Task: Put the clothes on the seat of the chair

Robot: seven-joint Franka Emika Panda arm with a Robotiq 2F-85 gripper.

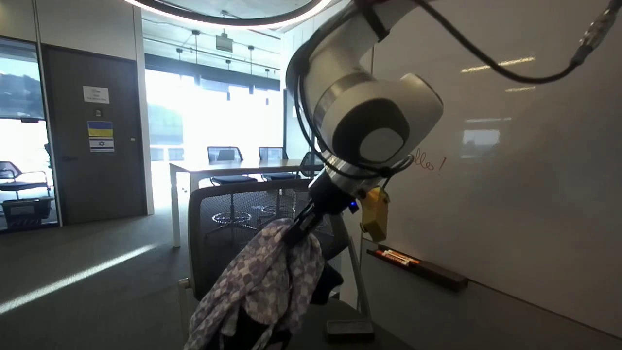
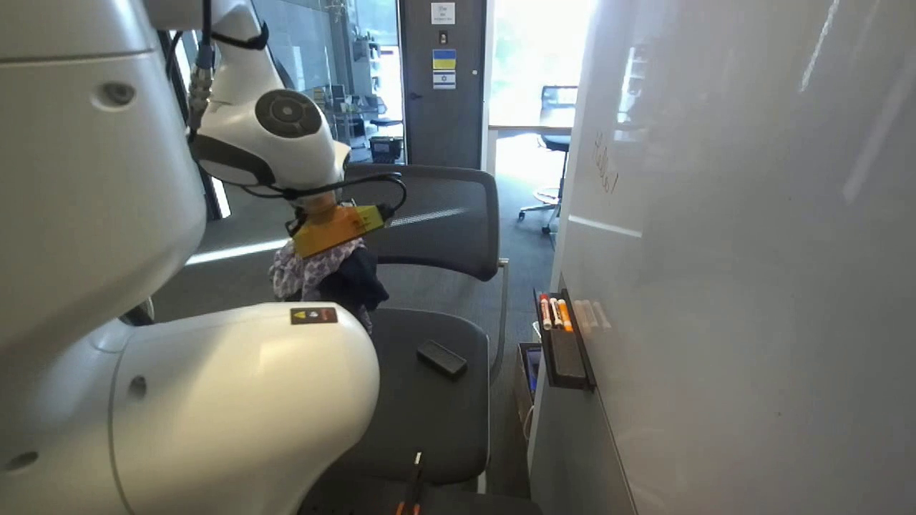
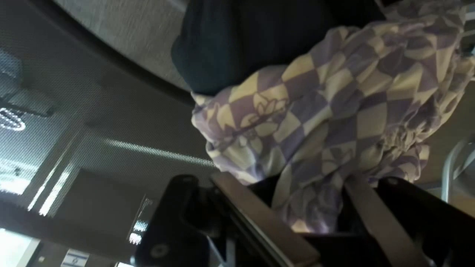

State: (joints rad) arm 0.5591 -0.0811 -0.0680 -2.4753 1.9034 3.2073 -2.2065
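A black two-finger gripper [image 3: 289, 183] is clamped on a purple-and-cream checkered cloth [image 3: 315, 122], which hangs with a plain dark cloth [image 3: 245, 44] near the mesh backrest [image 2: 444, 222] of a black chair; whether either touches the dark padded seat [image 2: 429, 429] I cannot tell. Only the wrist view shows fabric bunched between the fingers [image 3: 264, 219] and outlined figures on its pale squares. Much of the seat shows in an exterior view, a dark rectangular block [image 2: 441, 359] lying on it. On the glossy whiteboard [image 1: 510, 204] in an exterior view, red handwriting [image 1: 430, 164] ends in "llo!"; the white paper sign [image 1: 96, 94] on the dark door [image 1: 95, 184] is too small to read.
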